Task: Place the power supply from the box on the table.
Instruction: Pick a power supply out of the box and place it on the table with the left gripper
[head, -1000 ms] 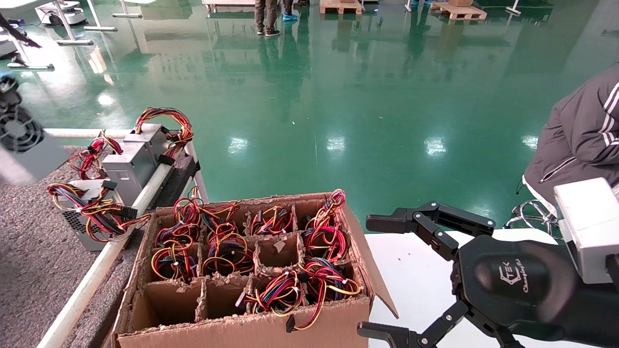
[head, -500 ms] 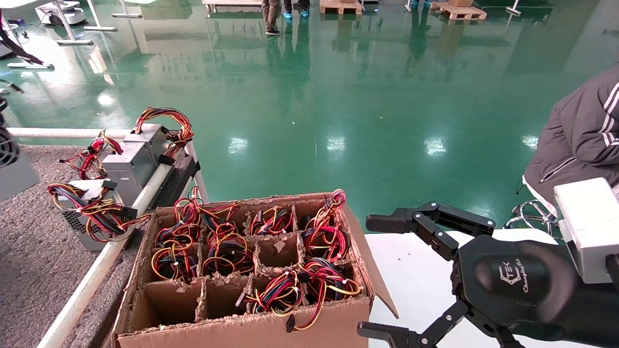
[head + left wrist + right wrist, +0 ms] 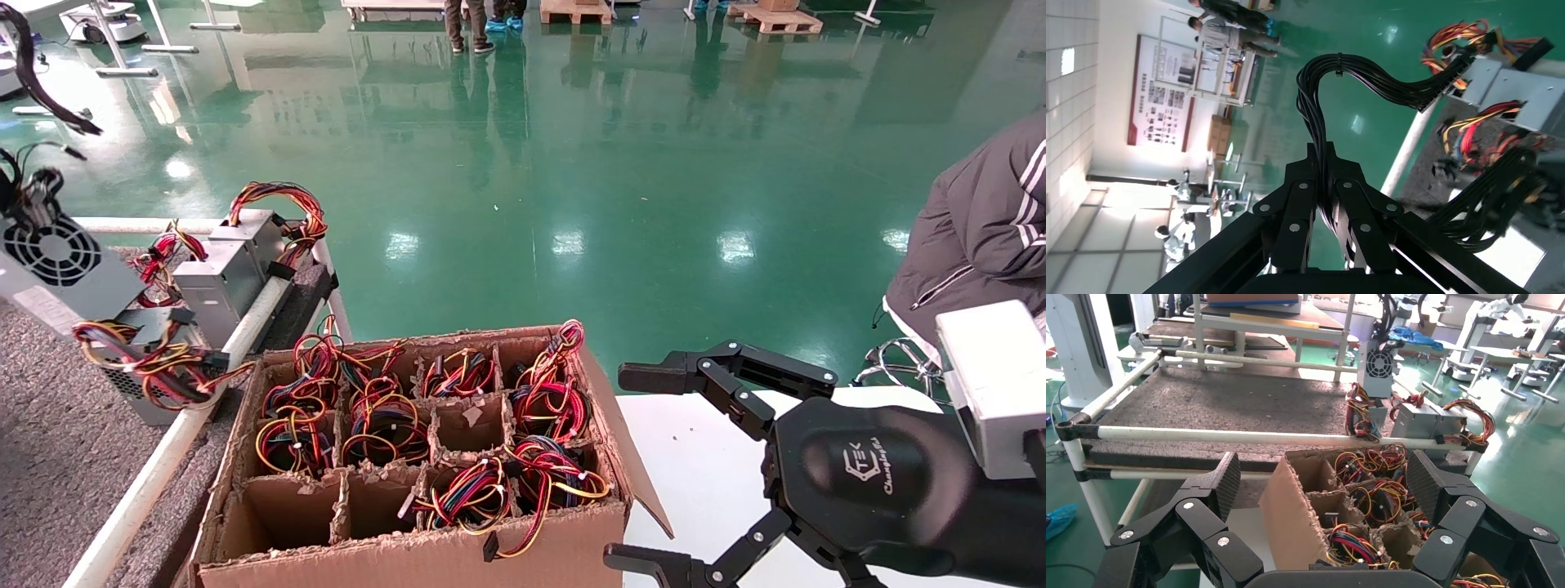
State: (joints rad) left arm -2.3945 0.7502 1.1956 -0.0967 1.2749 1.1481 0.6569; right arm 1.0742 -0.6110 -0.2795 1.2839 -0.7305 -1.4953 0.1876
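Note:
The power supply (image 3: pixel 57 261), grey with a round fan grille, hangs tilted at the far left over the grey felt table (image 3: pixel 49 457). Its black cable bundle (image 3: pixel 1364 76) rises from it into my left gripper (image 3: pixel 1322 150), which is shut on the cables. That gripper itself is out of the head view. From the right wrist view the power supply (image 3: pixel 1378 367) stands just behind a coloured-wire unit; I cannot tell whether it touches the table. The cardboard box (image 3: pixel 409 563) sits in the middle. My right gripper (image 3: pixel 628 468) is open and parked right of the box.
Two grey units with red and yellow wires (image 3: pixel 221 278) (image 3: pixel 147 367) sit by the table's white tube rail (image 3: pixel 163 457). The box cells hold more coloured-wire units (image 3: pixel 384 425); several front cells are empty. A white tabletop (image 3: pixel 703 474) lies under my right arm. A seated person (image 3: pixel 981 220) is at the right.
The hanging power supply swung left almost out of the head view, then came back right and lower, close to the nearest coloured-wire unit. The right arm has not moved.

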